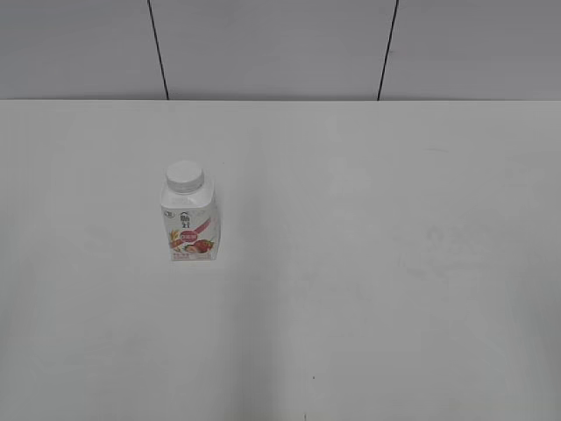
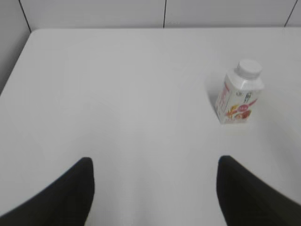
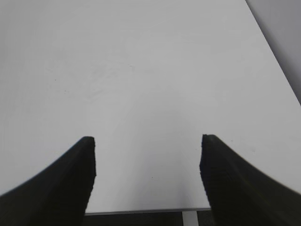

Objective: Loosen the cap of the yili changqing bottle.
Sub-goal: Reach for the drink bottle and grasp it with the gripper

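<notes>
The yili changqing bottle (image 1: 190,219) stands upright on the white desk (image 1: 394,263), a little left of the middle in the exterior view. It is white and squarish, with a pink-red label on the front. The cap (image 1: 185,175) is white and round and sits on top of the neck.

The left end effector (image 2: 155,181) has its two dark fingers (image 2: 70,197) spread wide with nothing between them. The bottle is well apart from it, ahead and off to its right.

The right end effector (image 3: 148,160) is spread wide too and grasps nothing. Under it is only bare desk, near the desk's front edge.
</notes>
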Action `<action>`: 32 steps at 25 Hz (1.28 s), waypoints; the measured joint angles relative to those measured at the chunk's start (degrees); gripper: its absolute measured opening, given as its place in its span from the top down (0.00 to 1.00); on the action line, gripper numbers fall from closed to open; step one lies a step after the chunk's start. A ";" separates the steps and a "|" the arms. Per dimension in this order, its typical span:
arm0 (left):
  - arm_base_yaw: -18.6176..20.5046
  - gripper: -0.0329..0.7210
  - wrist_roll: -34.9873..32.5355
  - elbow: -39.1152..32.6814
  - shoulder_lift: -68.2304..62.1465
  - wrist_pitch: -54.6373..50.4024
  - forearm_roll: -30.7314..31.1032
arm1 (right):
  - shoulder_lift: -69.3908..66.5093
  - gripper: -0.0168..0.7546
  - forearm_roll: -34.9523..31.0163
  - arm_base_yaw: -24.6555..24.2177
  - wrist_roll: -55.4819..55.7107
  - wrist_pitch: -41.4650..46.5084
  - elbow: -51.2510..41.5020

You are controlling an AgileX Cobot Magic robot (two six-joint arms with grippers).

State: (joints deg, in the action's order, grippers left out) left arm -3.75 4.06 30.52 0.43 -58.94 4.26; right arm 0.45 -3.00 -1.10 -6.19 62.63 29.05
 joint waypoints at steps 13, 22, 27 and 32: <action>0.00 0.29 -6.03 2.97 -11.43 24.92 -0.90 | 0.00 0.27 0.00 0.00 0.00 0.00 0.00; 0.00 0.29 -7.57 2.97 -30.52 43.39 -1.72 | 0.00 0.27 0.00 0.00 0.00 0.00 0.00; 0.00 0.29 -7.57 1.88 -40.12 52.22 -2.10 | 0.00 0.27 0.00 0.00 0.00 0.00 0.00; -0.28 0.29 -7.57 -1.61 -50.16 62.49 1.44 | 0.00 0.27 0.00 0.00 0.00 0.00 0.00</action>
State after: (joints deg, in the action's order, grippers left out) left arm -4.03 -3.51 28.91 -49.73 3.55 5.70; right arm 0.45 -3.00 -1.10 -6.19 62.63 29.05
